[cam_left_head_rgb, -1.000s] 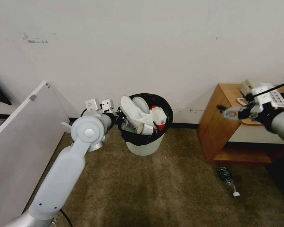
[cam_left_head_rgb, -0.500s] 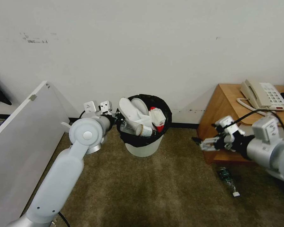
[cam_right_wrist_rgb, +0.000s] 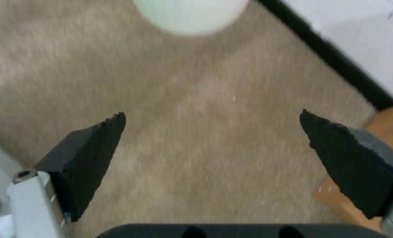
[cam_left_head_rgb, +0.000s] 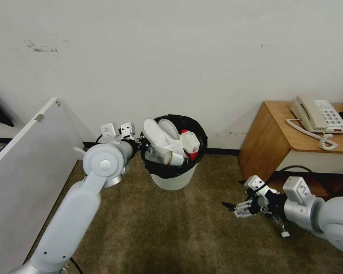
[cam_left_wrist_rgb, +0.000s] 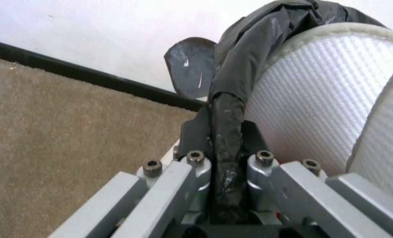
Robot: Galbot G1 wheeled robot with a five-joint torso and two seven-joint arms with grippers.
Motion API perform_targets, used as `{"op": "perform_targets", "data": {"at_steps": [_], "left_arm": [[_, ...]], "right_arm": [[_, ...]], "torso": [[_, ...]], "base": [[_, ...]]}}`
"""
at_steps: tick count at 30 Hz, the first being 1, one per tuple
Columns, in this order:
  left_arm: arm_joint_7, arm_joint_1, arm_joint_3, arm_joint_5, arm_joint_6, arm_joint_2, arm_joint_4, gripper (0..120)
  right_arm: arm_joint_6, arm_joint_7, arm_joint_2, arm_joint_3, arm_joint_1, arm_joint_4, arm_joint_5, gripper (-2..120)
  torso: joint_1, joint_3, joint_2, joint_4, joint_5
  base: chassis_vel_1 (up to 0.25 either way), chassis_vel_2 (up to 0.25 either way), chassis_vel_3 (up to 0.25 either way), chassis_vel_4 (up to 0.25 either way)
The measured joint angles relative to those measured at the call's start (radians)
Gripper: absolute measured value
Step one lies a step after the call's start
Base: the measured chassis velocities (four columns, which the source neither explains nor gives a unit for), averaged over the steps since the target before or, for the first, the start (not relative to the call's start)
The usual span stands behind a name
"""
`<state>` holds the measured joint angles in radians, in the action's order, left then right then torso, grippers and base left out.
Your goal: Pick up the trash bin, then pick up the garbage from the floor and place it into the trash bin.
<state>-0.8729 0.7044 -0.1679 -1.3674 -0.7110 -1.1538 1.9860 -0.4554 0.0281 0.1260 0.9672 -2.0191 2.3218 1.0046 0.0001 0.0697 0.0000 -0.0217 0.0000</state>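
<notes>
The trash bin (cam_left_head_rgb: 174,179) is white with a black bag over its rim and stands by the wall. It holds white slippers (cam_left_head_rgb: 161,131), a clear bottle (cam_left_head_rgb: 164,154) and a red-white wrapper (cam_left_head_rgb: 190,141). My left gripper (cam_left_head_rgb: 141,143) is shut on the bin's left rim; the left wrist view shows its fingers (cam_left_wrist_rgb: 196,132) clamping the black bag (cam_left_wrist_rgb: 225,132) beside the white wall (cam_left_wrist_rgb: 320,99). My right gripper (cam_left_head_rgb: 232,207) hangs open low over the carpet, its fingertips (cam_right_wrist_rgb: 113,127) spread wide. Just behind it a green-labelled bottle (cam_left_head_rgb: 280,225) lies on the floor, mostly hidden by the arm.
A wooden cabinet (cam_left_head_rgb: 268,144) with a telephone (cam_left_head_rgb: 318,114) stands at the right against the wall. A white panel (cam_left_head_rgb: 23,171) leans at the left. A round silver joint is part of my left arm. Brown carpet (cam_left_head_rgb: 179,228) spreads in front.
My right arm has dropped from cabinet-top height to just above the carpet by the bottle, gripper still open. The left arm and the bin have hardly moved.
</notes>
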Motion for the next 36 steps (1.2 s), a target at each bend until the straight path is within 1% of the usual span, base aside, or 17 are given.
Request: {"op": "perform_targets", "data": {"at_steps": [3,13,17,19,21,22,25,30,36], "left_arm": [[0.000,0.000,0.002,0.001,0.000,-0.002,-0.003,4],[0.000,-0.005,0.003,0.002,0.001,-0.003,-0.013,4],[0.003,-0.006,0.002,0.002,0.001,-0.002,-0.016,4],[0.005,-0.008,0.001,0.003,0.001,-0.002,-0.019,4],[0.005,-0.009,0.001,0.003,0.001,-0.002,-0.020,4],[0.007,-0.010,0.001,0.005,0.001,-0.003,-0.022,4],[0.008,-0.010,0.001,0.006,0.001,-0.003,-0.023,4],[0.009,-0.011,0.000,0.006,0.001,0.000,-0.023,4],[0.009,-0.007,-0.005,0.006,0.001,0.003,-0.022,4]], "right_arm": [[0.019,-0.001,-0.007,-0.003,-0.035,-0.040,-0.023,100],[0.049,-0.005,-0.004,-0.034,-0.070,-0.121,-0.056,100],[0.061,-0.004,0.018,-0.070,-0.041,-0.170,-0.064,100],[0.067,-0.003,0.027,-0.078,-0.035,-0.208,-0.062,100],[0.070,-0.003,0.030,-0.082,-0.031,-0.214,-0.062,100],[0.076,-0.001,0.046,-0.111,-0.003,-0.235,-0.062,100],[0.077,-0.001,0.069,-0.158,0.041,-0.250,-0.062,100],[0.080,0.003,0.105,-0.237,0.113,-0.284,-0.060,100],[0.067,0.023,0.122,-0.256,0.128,-0.301,-0.040,100]], "torso": [[0.000,0.000,0.000,0.0000,0.0000],[0.000,0.000,0.000,0.0001,0.0000],[0.000,0.000,0.000,-0.0002,0.0001],[0.000,0.000,0.000,0.0000,0.0001],[0.000,0.000,0.000,0.0000,0.0000],[0.000,0.000,0.000,0.0004,-0.0003],[0.000,0.000,0.000,-0.0005,0.0003],[0.000,0.000,0.000,0.0000,0.0000],[0.000,0.000,0.000,0.0001,0.0000]], "base": [[0.000,0.000,0.000,0.000],[0.000,0.000,0.000,0.000],[0.000,0.000,0.000,0.000],[0.000,0.000,0.000,0.000],[0.000,0.000,0.000,0.000],[0.000,0.000,0.000,0.000],[0.000,0.000,0.000,0.000],[0.000,0.000,0.000,0.000],[0.000,0.000,0.000,0.000]]}}
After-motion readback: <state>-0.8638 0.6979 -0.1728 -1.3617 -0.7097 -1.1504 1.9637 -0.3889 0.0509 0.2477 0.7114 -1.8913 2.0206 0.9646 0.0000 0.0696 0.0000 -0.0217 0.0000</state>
